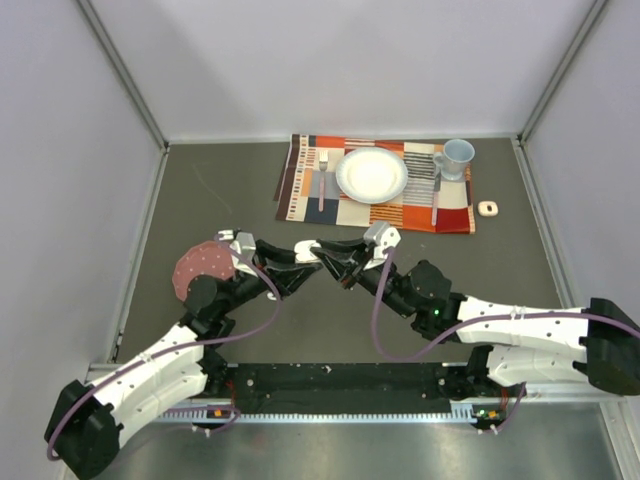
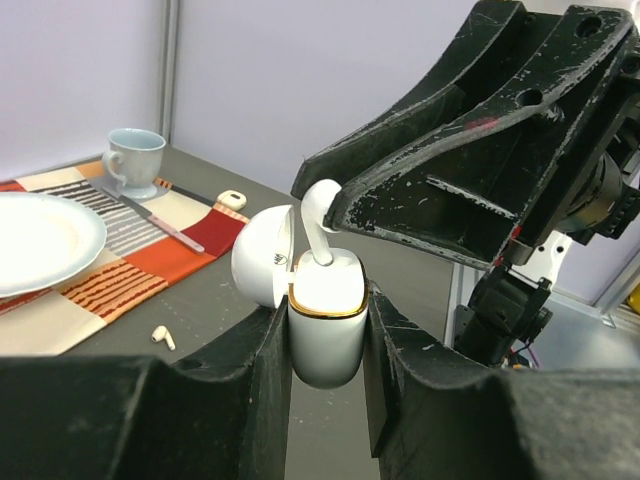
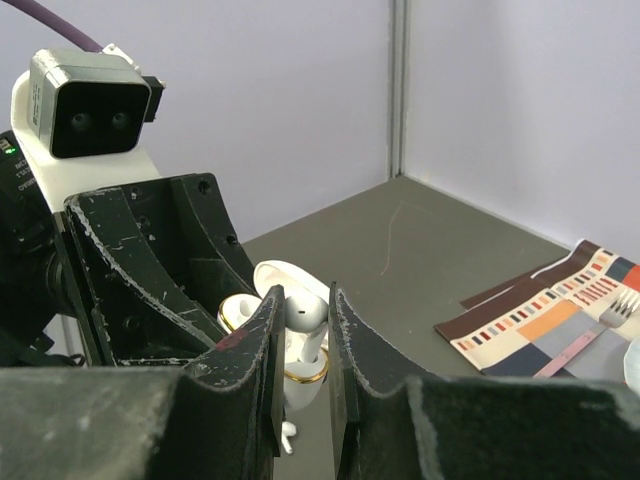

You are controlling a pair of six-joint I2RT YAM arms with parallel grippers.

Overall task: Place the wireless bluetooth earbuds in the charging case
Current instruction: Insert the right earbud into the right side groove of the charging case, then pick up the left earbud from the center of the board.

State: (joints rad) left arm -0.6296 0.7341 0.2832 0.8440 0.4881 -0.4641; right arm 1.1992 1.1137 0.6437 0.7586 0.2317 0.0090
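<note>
White, glossy plastic is what matters here. The charging case (image 2: pixel 325 300) is a smooth rounded pebble with a thin gold band at its mouth. Its domed lid (image 2: pixel 262 255) is swung open to one side. The left claw (image 2: pixel 327 350) is closed tight on the case's two flanks and holds it upright above the grey table (image 1: pixel 250 180).

The right claw (image 3: pixel 305 335) is closed on an earbud (image 2: pixel 318 215). It pinches the curved head, and the short stem points down into the case's mouth. Whether the stem is seated in its socket I cannot tell. A second earbud (image 2: pixel 163 337) lies loose on the table just off the corner of the placemat (image 2: pixel 150 255).

An earbud this small should weigh almost nothing. It is hard and slick, so I judge it could squirt out of a pinch or twist between the scuffed black fingers (image 3: pixel 355 350). The bulbous head looks like the best place to grip, since that leaves the stem free to go in. The case's polished curves could rotate in the left claw's grip under sideways pressure, so a straight downward push seems safest.

Farther back, the woven placemat in orange, red and striped patches carries a matte white plate (image 2: pixel 40 240), a pale blue cup (image 2: pixel 133 160) and a slim metal knife (image 2: pixel 160 225).
</note>
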